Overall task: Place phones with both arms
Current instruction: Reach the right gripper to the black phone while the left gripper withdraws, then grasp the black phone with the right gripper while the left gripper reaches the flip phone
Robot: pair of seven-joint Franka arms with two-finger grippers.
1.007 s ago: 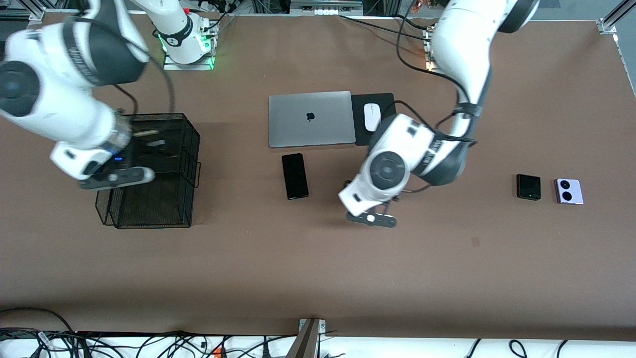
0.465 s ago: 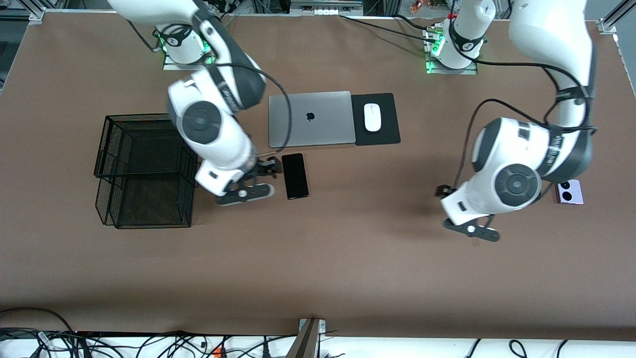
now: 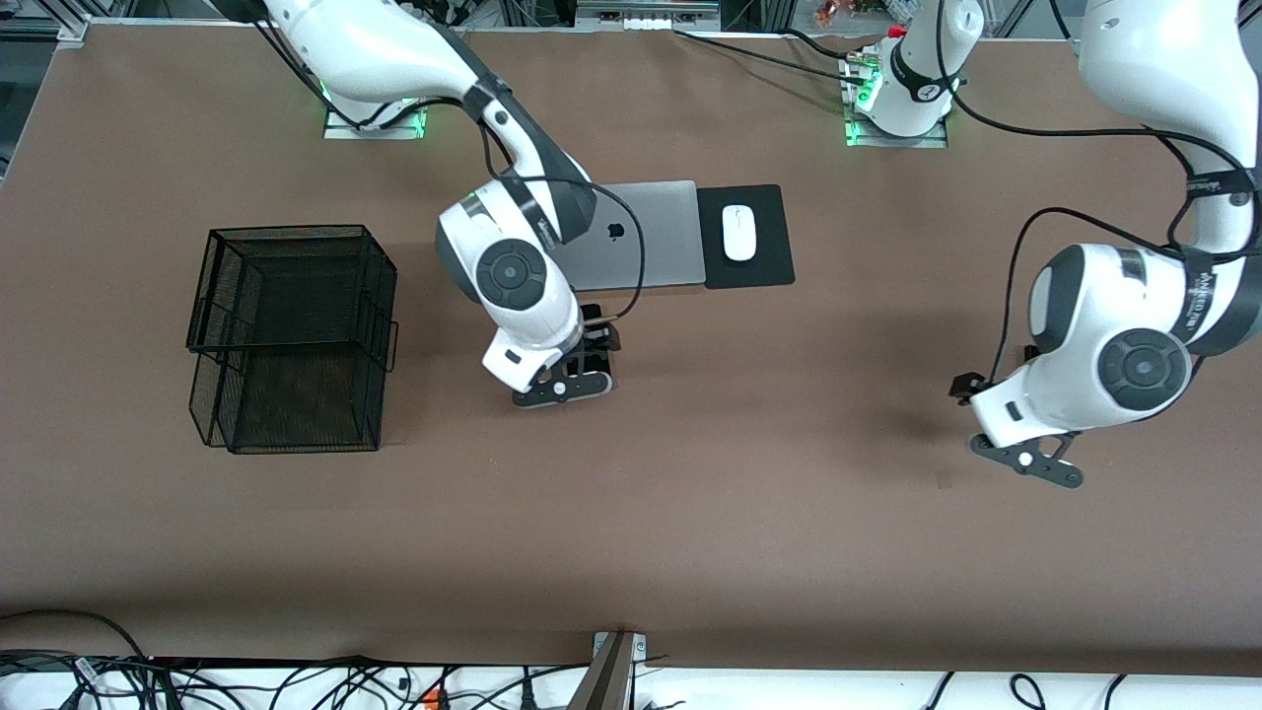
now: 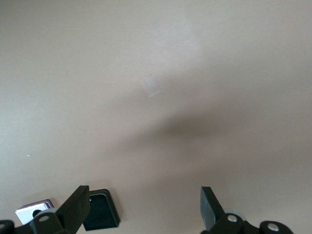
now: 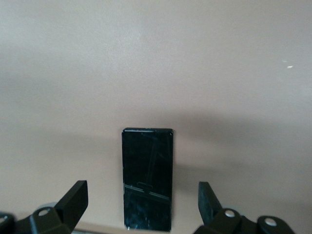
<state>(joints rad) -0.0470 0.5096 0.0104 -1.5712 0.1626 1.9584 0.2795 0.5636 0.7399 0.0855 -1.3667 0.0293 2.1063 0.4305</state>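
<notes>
Glossy rectangular black slab phone (image 5: 147, 178) lies flat on matte brown table (image 5: 156, 63).

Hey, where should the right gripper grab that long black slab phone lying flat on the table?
Across its two long edges, near mid-length, coming straight down from above. The long black slab phone lies flat on the brown table, and the open right gripper already straddles its narrow width, so probably only a descent remains.

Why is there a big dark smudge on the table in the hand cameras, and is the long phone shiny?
Left wrist view: the smudge is a soft shadow on the bare table, with a pale patch above it. Right wrist view: a dim band of shade lies across the table around the long phone, whose glossy face shows faint streaky reflections. Front view: even light, with soft shadows by the basket.
</notes>
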